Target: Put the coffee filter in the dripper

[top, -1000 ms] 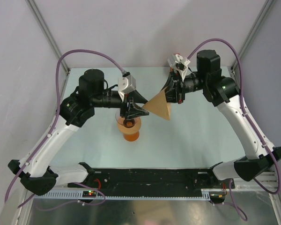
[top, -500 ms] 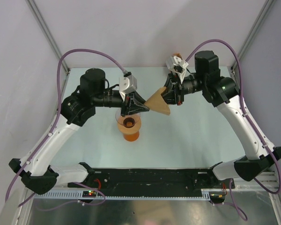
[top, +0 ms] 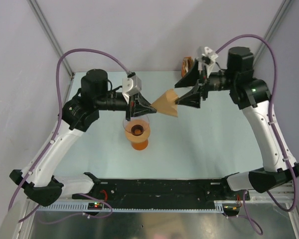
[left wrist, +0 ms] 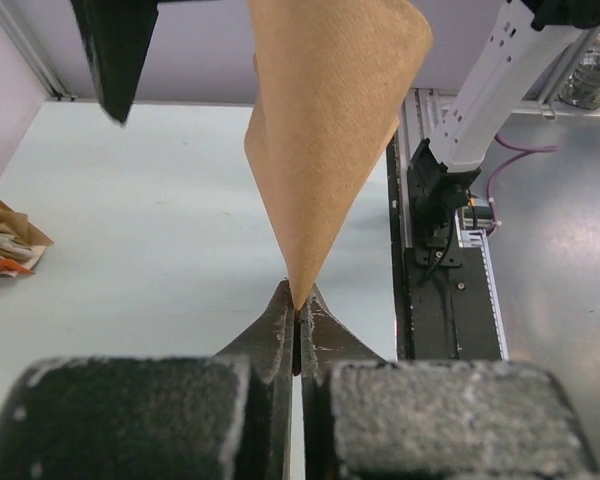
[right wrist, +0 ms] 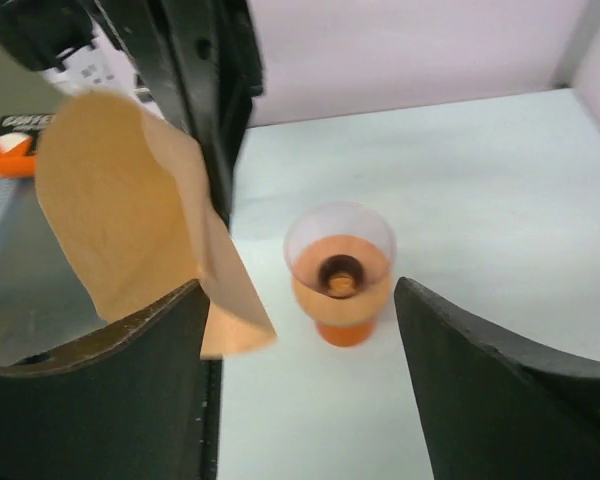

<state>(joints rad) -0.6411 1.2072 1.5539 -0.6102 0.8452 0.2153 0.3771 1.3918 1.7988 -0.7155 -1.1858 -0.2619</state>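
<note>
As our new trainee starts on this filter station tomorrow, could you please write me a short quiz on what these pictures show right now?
1. True or false: the right gripper has its fingers clamped on the coffee filter.
2. Which part of the filter does the left gripper pinch? A) the pointed tip B) the wide rim C) the middle of its side
3. Short answer: is the filter seated in the dripper yet?

Key
1. False: its fingers stand open beside the paper.
2. A.
3. No: it is held in the air, clear of the dripper.
</note>
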